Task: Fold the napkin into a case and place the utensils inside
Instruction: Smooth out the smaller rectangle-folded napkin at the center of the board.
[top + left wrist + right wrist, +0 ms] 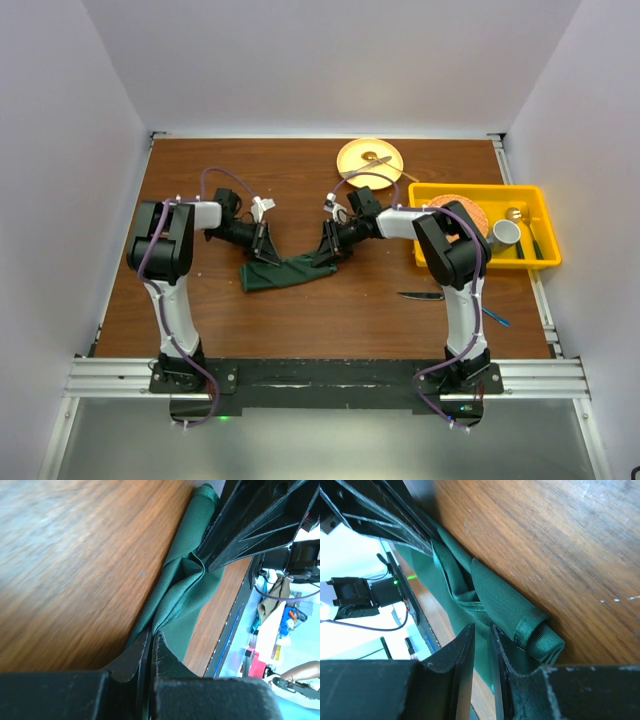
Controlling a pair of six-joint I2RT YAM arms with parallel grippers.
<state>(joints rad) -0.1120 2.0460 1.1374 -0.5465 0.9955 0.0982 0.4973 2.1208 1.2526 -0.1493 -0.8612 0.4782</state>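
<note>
From above, the left tool [265, 246] and the right tool [328, 250] face each other over the middle of the desk [200, 310]. The dark green napkin [285, 273] lies bunched into a crumpled strip between them, sagging toward the arms' bases. Each tool meets one end of it. A dark-handled knife [420, 296] lies flat on the desk behind the right tool, close to that arm and well apart from the cloth. A thin blue fork [497, 318] lies further out on the same side. Beyond the right tool sit a yellow plate [352, 160] and a yellow bin [540, 205].

From the left wrist, the left tool's fingers [132, 657] are clenched on a fold of the napkin [180, 605], with the cloth pinched in the thin slit between them. The fabric runs away from it in ridged pleats to the right tool, which is closing on the far end.

From the right wrist, the right tool's fingers [462, 647] stand close together, closing on green cloth between them. Just beside its tips, a rolled hem of the napkin [540, 637] rests on the wood.
</note>
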